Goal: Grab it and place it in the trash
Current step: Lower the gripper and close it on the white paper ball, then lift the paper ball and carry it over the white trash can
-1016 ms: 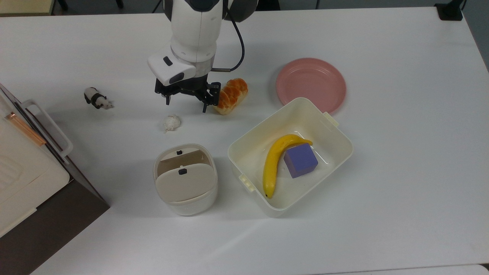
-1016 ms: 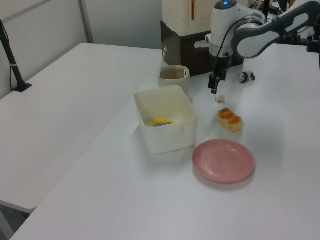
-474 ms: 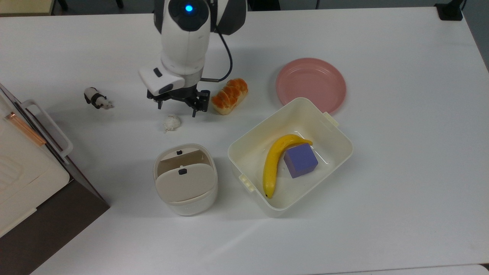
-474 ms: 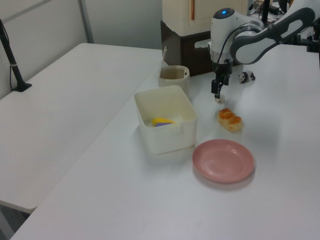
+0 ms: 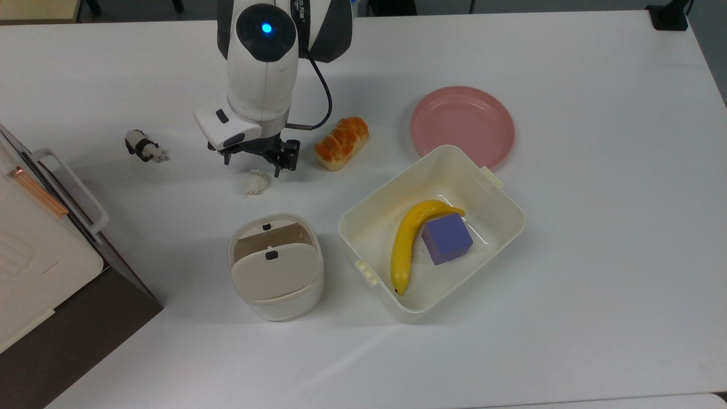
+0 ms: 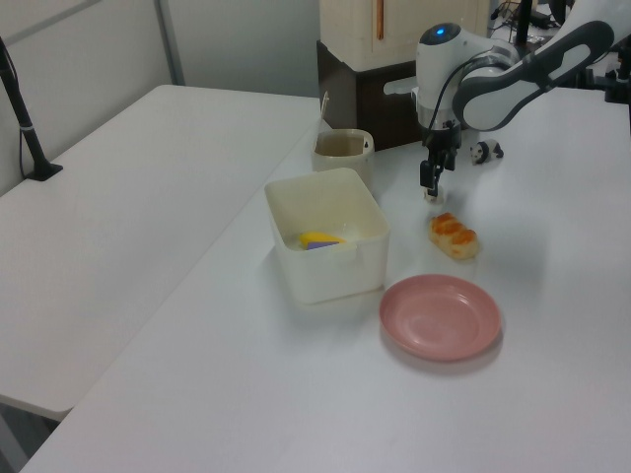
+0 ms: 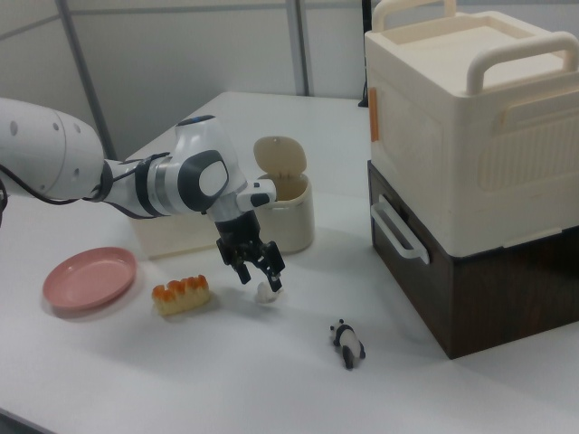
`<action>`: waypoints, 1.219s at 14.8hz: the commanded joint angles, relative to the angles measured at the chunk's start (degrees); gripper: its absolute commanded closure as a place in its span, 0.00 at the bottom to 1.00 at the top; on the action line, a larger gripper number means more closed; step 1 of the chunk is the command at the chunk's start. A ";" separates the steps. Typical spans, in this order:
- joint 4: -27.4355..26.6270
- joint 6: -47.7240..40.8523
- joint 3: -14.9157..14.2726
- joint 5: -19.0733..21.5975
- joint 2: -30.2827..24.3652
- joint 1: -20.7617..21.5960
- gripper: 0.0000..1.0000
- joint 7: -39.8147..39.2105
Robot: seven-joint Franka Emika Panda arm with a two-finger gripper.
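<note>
One claw (image 5: pixel 253 166), one wad (image 5: pixel 256 182), one bin (image 5: pixel 276 267)

Banana (image 5: pixel 406 244) and block (image 5: pixel 447 238) (touching) in tub (image 5: pixel 500 199).

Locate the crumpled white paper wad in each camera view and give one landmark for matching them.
Top view: the crumpled white paper wad lies on the table just below the pincer.
Left view: a white speck under the pincer.
Right view: at the pincer's tips.
Shared landmark: the orange glazed bread loaf, beside the wad in all three.
</note>
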 commanded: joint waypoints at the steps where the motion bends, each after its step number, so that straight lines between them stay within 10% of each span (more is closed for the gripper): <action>1: 0.61 1.40 0.03 -1.37 1.76 0.13 0.08 1.38; 5: 3.25 1.40 0.03 -1.02 3.52 0.04 0.20 2.43; 14: 3.25 1.31 0.03 -1.64 3.78 -0.22 0.94 2.09; 18: 5.26 -0.26 0.55 -1.03 1.59 -0.22 1.00 0.69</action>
